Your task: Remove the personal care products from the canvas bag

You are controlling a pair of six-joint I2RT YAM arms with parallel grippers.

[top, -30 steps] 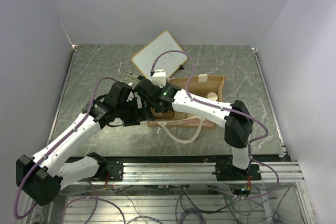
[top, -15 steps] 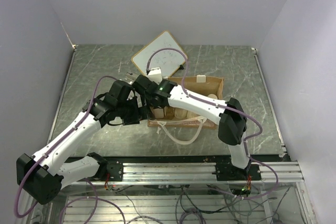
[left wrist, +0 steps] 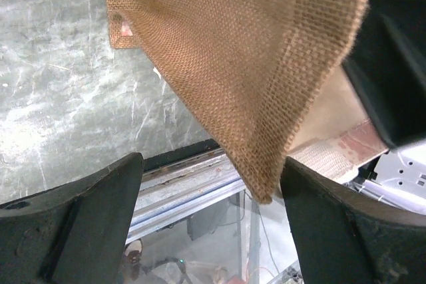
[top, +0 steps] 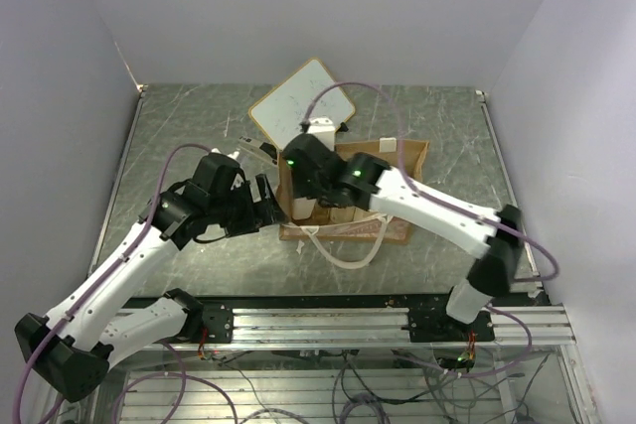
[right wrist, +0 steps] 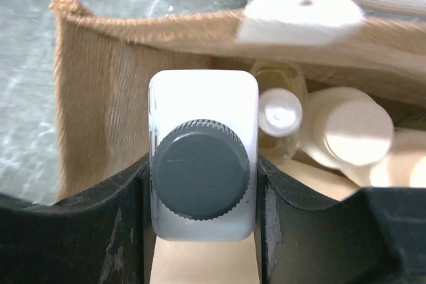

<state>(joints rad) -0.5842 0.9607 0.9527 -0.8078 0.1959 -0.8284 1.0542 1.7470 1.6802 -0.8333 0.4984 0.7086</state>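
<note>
**Right gripper clamped on the white bottle, left gripper spread at the bag's wall**

At the left of the overhead view, the left arm reaches across the grey desk [top: 179,136] to the left end of the canvas bag [top: 405,158]. Its wrist camera shows the left gripper [left wrist: 212,161] opened wide, with its two dark fingers well apart. A hanging corner of the bag's coarse brown weave drops into the gap between them. The cloth runs close to the right-hand finger, though whether it touches cannot be told. The left-hand finger stands clear of it.

The bag sits on the desk in the middle of the view, mouth upward, just in front of the white wood-framed board [top: 298,106]. A cream rope handle [top: 350,257] loops out onto the desk on the bag's near side. The right arm comes in from the right, and its wrist is over the bag's left end.

In the right wrist view, the right gripper [right wrist: 203,172] is narrowed to the width of the white bottle [right wrist: 202,108], with one finger flat against each side. The bottle is squarish with rounded corners and a ridged dark cap. It stands upright at the left end of the bag, beside the brown wall. How far it has risen toward the rim cannot be told.

Just to its right is the slim bottle [right wrist: 279,112] with a small white cap. Further right lie the round cream caps [right wrist: 358,132], packed close together and running off the edge of the view. A blurred cream tab [right wrist: 299,14] sits on the far rim.
</note>
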